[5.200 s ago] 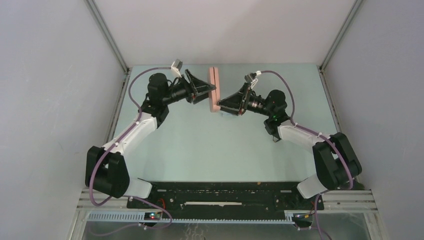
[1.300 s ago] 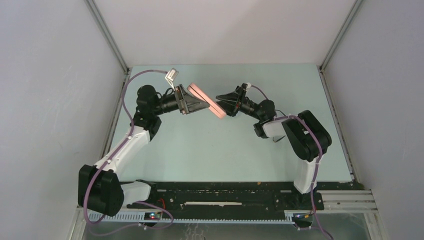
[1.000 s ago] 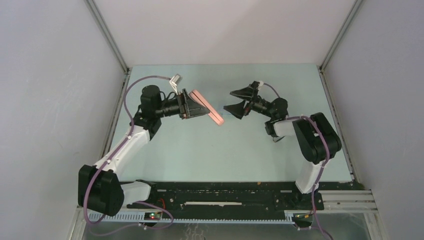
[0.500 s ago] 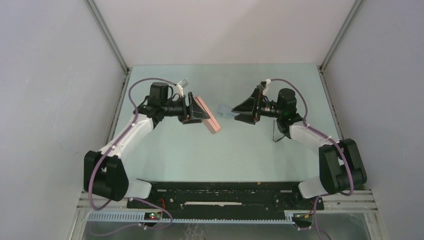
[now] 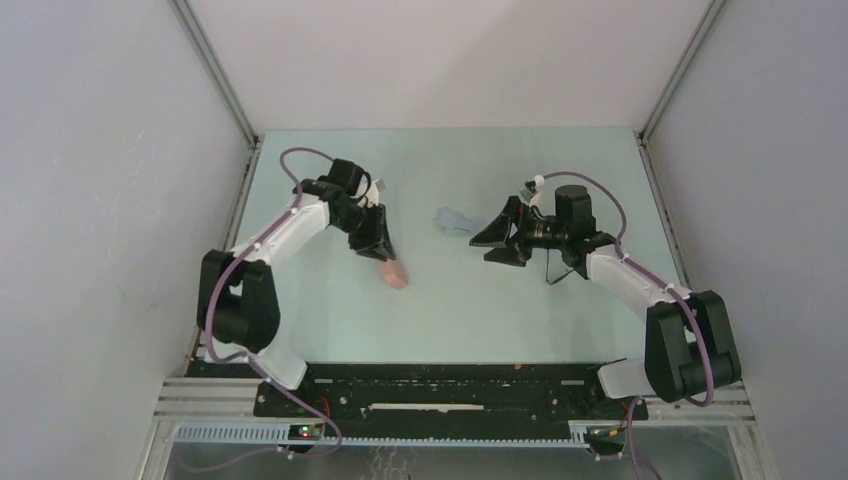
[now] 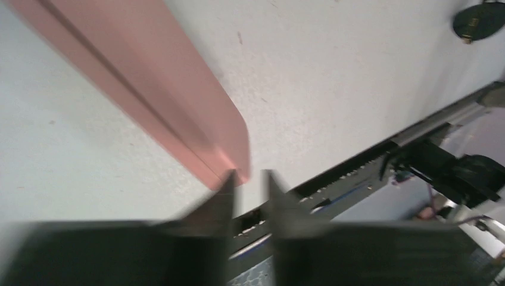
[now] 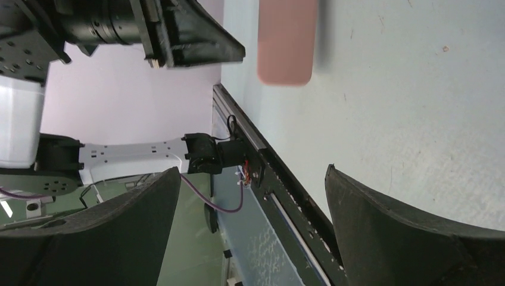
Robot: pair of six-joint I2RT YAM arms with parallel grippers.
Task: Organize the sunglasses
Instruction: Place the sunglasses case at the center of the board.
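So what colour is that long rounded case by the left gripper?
Plain salmon pink; the oblong case shows best in the left wrist view.

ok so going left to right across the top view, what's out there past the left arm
pink case → grey-blue cloth → right gripper → sunglasses
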